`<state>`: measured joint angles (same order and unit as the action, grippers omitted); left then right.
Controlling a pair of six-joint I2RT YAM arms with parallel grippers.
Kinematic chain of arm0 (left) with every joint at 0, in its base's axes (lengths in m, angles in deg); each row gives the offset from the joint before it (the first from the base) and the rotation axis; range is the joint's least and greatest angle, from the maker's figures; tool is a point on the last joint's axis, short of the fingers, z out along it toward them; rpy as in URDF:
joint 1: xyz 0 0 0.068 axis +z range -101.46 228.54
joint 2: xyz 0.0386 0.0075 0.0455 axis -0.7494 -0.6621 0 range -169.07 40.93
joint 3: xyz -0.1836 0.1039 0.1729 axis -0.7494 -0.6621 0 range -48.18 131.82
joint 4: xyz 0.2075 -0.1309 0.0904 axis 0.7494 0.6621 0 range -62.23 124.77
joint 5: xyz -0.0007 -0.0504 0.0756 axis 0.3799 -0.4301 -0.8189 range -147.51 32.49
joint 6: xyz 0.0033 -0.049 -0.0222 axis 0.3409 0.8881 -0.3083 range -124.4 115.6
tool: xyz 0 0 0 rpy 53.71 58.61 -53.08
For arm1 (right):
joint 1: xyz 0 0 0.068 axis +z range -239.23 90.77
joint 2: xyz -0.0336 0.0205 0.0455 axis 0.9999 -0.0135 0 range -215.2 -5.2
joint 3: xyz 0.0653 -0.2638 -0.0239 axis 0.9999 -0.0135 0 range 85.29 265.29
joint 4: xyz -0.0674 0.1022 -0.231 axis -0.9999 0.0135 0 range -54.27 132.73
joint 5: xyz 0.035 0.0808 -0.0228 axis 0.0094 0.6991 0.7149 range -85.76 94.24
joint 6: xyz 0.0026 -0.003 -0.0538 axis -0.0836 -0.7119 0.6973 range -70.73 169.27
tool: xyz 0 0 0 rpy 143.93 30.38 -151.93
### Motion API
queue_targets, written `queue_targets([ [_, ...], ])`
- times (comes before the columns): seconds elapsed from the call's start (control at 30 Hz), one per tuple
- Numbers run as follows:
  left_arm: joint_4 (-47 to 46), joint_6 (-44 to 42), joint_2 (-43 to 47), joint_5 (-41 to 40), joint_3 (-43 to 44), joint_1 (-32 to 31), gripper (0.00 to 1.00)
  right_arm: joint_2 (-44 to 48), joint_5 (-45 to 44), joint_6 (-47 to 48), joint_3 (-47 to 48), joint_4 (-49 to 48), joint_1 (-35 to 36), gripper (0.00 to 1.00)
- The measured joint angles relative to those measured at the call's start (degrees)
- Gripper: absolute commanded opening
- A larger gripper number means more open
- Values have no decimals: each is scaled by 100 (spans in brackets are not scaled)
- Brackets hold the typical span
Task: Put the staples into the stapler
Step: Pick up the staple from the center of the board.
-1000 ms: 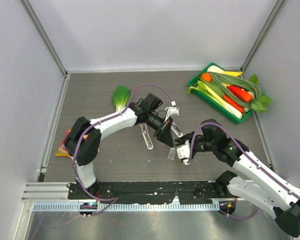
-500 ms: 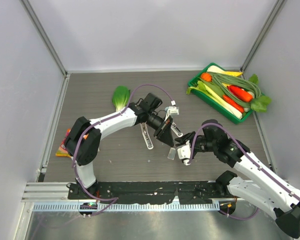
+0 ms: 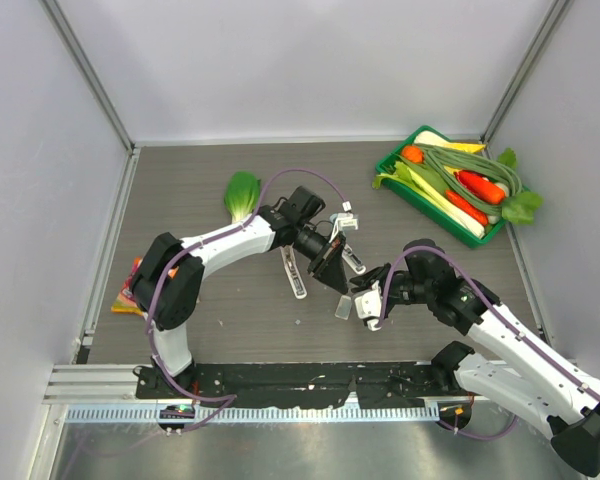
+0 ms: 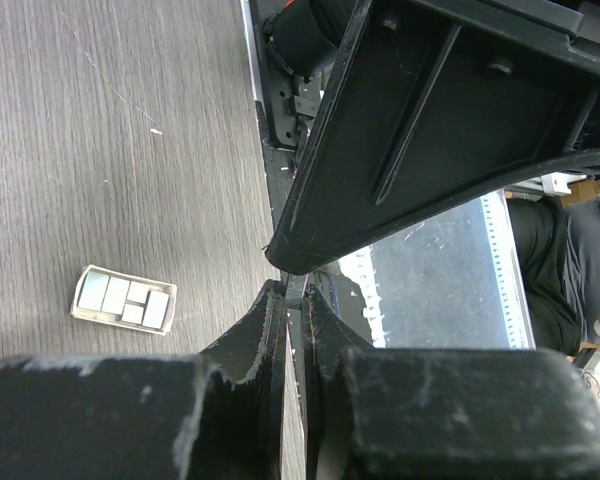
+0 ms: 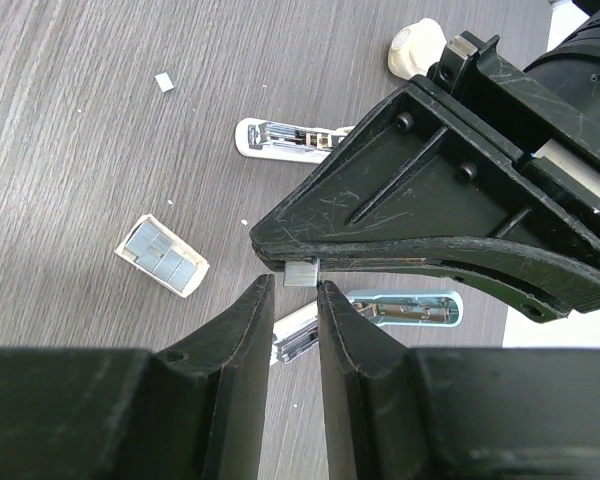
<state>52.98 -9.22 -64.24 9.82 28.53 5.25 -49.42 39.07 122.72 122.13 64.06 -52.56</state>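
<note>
My left gripper [image 3: 332, 272] is shut on a small silvery block of staples [image 5: 300, 272], held well above the table; in the left wrist view [image 4: 292, 295] its fingers pinch the thin strip. My right gripper [image 5: 295, 290] is open, its fingertips on either side of that block, right below the left gripper's tips. It also shows in the top view [image 3: 364, 298]. The staples box [image 5: 162, 257] [image 4: 123, 298] lies open on the table with several strips inside, just left of my right gripper [image 3: 343, 307]. The white stapler [image 5: 280, 140] lies open farther off [image 3: 296, 274].
A pale blue-grey bar [image 5: 410, 308] with a silvery metal part lies under the grippers [image 3: 352, 260]. A green tray [image 3: 388, 183] of vegetables stands at the back right. A green leaf [image 3: 242, 193] lies at the back left, a colourful object [image 3: 130, 290] at the left edge.
</note>
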Motion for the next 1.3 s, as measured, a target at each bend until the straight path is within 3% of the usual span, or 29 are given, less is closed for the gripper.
queue_targets([
  [0.67, -114, 142, -11, 31, 0, 20, 10, 0, -52, 22, -9, -63, 35, 31],
  [1.03, -140, 151, -57, 52, 0, 20, 12, 0, -94, 44, -37, -114, 42, 23],
  [1.07, -142, 153, -61, 61, 0, 20, 15, 0, -96, 50, -42, -114, 42, 23],
  [1.2, -149, 170, -74, 66, 0, 20, 47, 0, -94, 85, -42, -109, 42, 23],
  [1.3, -155, 199, -74, 66, 0, 37, 57, 0, -98, 103, -44, -107, 42, 23],
])
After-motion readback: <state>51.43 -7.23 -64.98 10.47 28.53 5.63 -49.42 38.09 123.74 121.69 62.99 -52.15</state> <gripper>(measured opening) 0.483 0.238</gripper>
